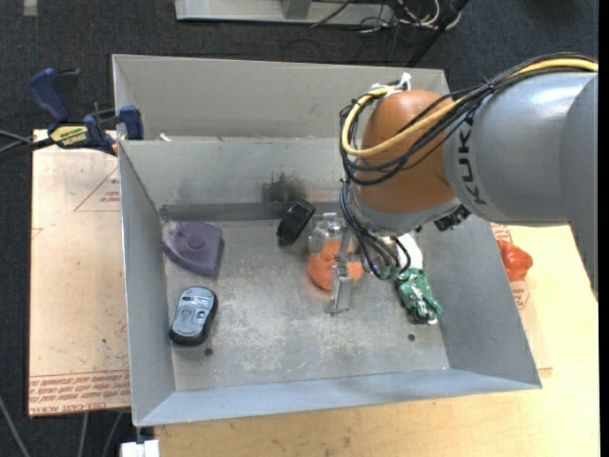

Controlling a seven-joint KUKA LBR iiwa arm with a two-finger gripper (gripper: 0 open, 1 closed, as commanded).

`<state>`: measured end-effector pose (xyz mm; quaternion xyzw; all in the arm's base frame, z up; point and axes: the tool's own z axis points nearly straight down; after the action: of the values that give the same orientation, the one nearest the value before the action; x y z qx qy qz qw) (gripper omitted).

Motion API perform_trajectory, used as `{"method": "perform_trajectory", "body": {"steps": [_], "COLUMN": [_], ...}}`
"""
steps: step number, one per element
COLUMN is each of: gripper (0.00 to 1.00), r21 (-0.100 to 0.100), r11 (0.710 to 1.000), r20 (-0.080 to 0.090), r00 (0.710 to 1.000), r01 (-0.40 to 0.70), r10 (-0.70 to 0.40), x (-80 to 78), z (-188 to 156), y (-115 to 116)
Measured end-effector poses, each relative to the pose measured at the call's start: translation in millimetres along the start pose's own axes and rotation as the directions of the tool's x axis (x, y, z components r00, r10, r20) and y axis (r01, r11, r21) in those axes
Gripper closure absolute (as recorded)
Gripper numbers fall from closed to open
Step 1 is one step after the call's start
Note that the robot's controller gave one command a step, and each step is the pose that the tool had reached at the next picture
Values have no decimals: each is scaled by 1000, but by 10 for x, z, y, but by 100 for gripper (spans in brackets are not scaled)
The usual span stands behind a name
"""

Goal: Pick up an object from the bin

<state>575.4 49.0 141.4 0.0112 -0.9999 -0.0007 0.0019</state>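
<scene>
The bin point(143, 255) carries a few things, spread well apart. The arm point(533, 150) reaches in from the right, with its wrist over the middle of the bin. The gripper point(340, 298) stands low near the floor, touching or just beside the near-right edge of a rounded orange thing point(322, 270) in the middle of the bin. We take this as the task's thing. We cannot tell how far the gripper is open, nor whether it has hold of anything, because wrist and cables cover its upper part.

Other contents:
- purple lump point(193, 244), left
- mouse point(193, 314), near left
- black piece point(293, 222), just far-left of the orange thing
- green board point(419, 296), right

Procedure, as we judge it:
1. Centre the gripper over the orange thing, since it appears to sit off toward the near edge.
2. Close across the broadest firm part. A rounded body may roll or slip out.
3. Lift straight up, clear of the black piece and green board.
4. Confirm that the thing rises with the gripper.
</scene>
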Motion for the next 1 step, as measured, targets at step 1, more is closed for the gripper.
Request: {"method": "perform_trajectory", "body": {"steps": [1], "gripper": [0], "r21": [-1], "r11": [1000], "r20": [8], "r00": [1000], "r01": [2], "r10": [-2], "x": [28], "z": [112], "y": [-114]}}
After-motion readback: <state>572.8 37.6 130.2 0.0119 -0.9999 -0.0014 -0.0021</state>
